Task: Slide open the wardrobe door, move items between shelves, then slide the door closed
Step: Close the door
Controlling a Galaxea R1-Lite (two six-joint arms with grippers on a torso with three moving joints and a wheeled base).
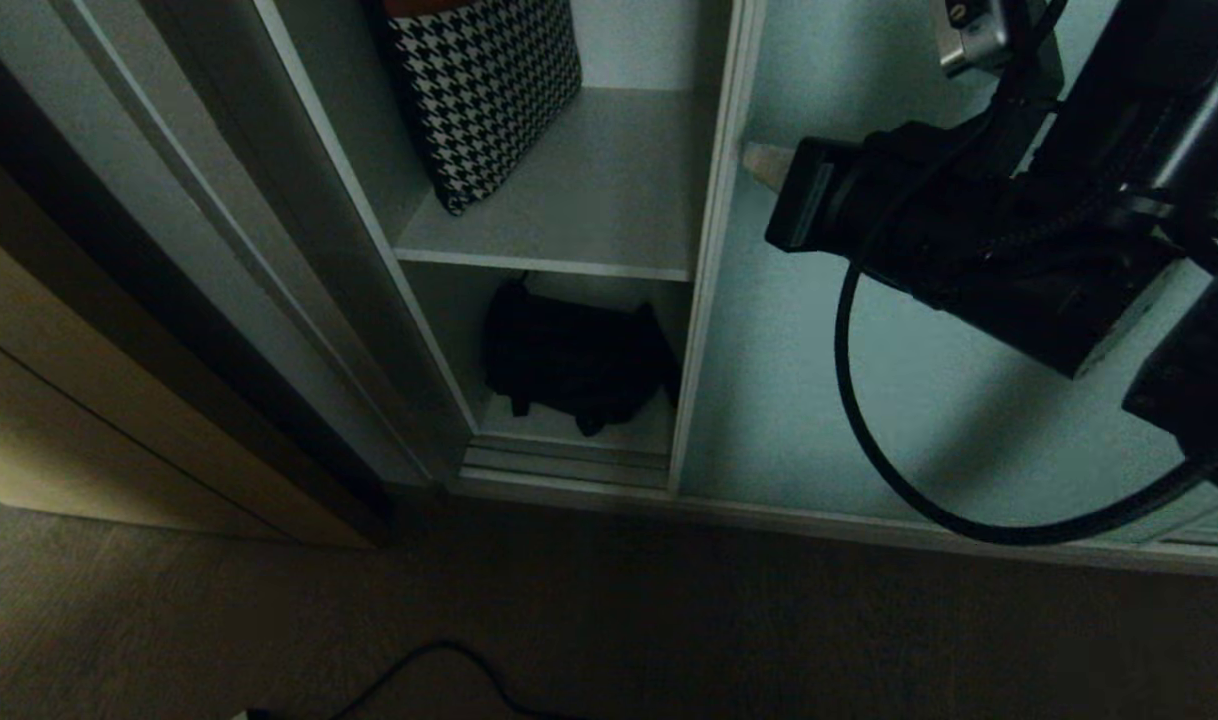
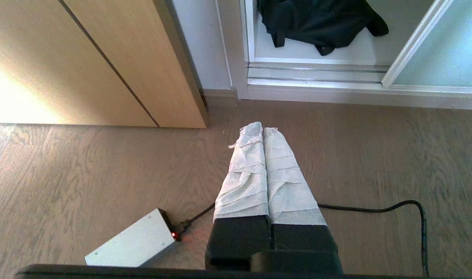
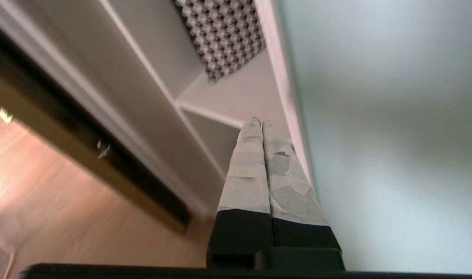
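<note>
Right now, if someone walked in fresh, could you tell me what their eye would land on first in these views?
First the houndstooth cloth, propped on the upper shelf in the open gap of the wardrobe, with a black fabric piece heaped on the shelf below. Next the right gripper, fingers shut, with its tip by the frame edge of the frosted sliding wardrobe door. The left gripper hangs shut over the wooden floor.

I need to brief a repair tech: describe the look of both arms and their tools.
Right arm: bulky matte black housings, a silver bracket at the top, a black cable looping below. Each tool, left tool and right tool, has two long tapering fingers wrapped in pale grey-white tape above black bases; the right tool's tape is peeling.
</note>
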